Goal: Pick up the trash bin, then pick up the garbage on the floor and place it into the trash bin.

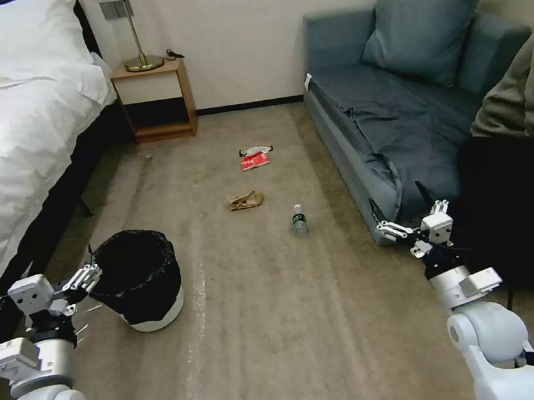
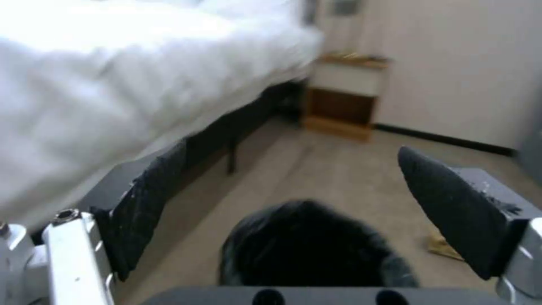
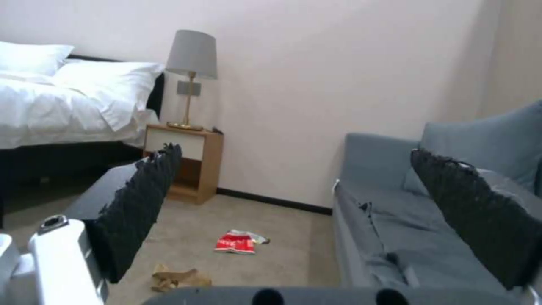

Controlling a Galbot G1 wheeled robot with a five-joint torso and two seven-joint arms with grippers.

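Observation:
The trash bin [image 1: 141,281] is white with a black bag and stands on the carpet by the bed. My left gripper [image 1: 92,265] is open at its left rim. In the left wrist view the bin [image 2: 311,248] sits just beyond the spread fingers [image 2: 141,212]. The garbage lies mid-floor: a red-and-white packet [image 1: 255,160] with a dark wrapper [image 1: 258,150] behind it, a crumpled brown paper bag [image 1: 245,200] and a small bottle [image 1: 298,219]. My right gripper [image 1: 400,203] hangs open by the sofa front, holding nothing. Between its fingers [image 3: 141,203] I see the packet [image 3: 234,243] and the paper bag [image 3: 175,277].
A white bed [image 1: 4,149] runs along the left. A wooden nightstand [image 1: 155,100] with a lamp [image 1: 136,27] stands at the far wall. A blue sofa [image 1: 393,111] lines the right side. Open carpet lies between bed and sofa.

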